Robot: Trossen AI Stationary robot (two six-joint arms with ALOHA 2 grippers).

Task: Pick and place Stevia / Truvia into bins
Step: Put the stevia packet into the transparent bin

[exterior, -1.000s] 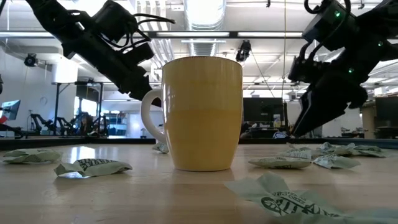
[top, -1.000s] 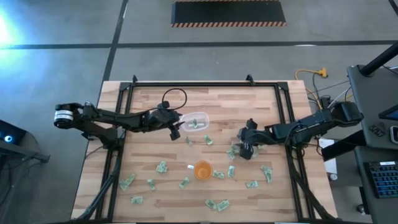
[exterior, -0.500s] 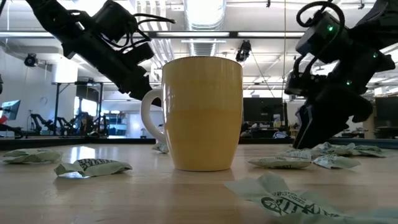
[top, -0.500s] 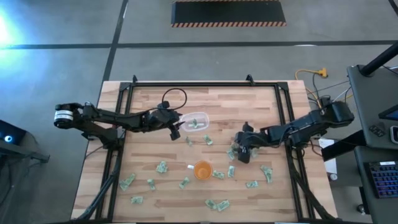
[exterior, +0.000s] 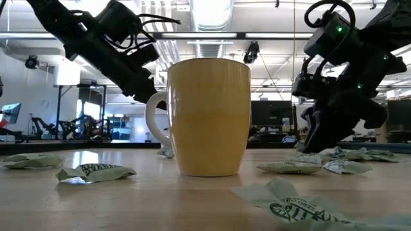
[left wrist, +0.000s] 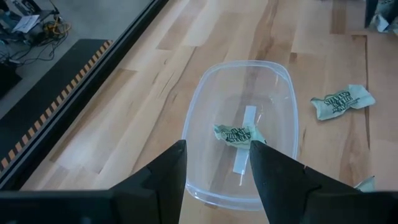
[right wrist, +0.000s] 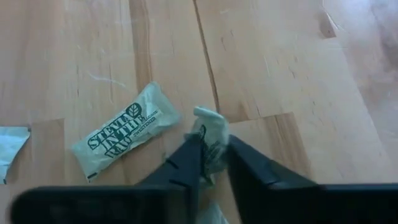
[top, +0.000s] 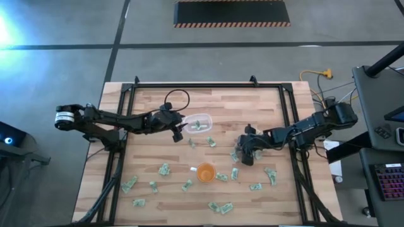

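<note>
Pale green Stevia sachets lie flat and scattered over the wooden table [top: 158, 101]; one of them is [right wrist: 124, 134]. My right gripper [right wrist: 210, 146] is down at a cluster of them right of the table's middle [top: 242, 156], shut on a crumpled sachet [right wrist: 208, 127]. My left gripper [left wrist: 217, 180] hovers open at the near-left rim of the clear bin [left wrist: 242, 130], nothing between its fingers. One sachet [left wrist: 236, 134] lies on the bin's floor. My right gripper pinches the crumpled sachet between its two fingertips [right wrist: 189, 149]. Its bunched end [right wrist: 210, 121] sticks out past the fingertips. The fingers slant down from the table's right side, their tips at table height [exterior: 314, 149]. Whether the sachet is clear of the wood, I cannot tell.
A yellow cup [top: 206, 171] stands near the table's middle, toward the near edge; it fills the middle of the low view [exterior: 209, 115]. More sachets lie around it and along the near edge [top: 221, 207]. A black frame [top: 126, 126] borders the table.
My right gripper has come down toward the table and gone a little toward the near edge, onto the cluster of sachets.
</note>
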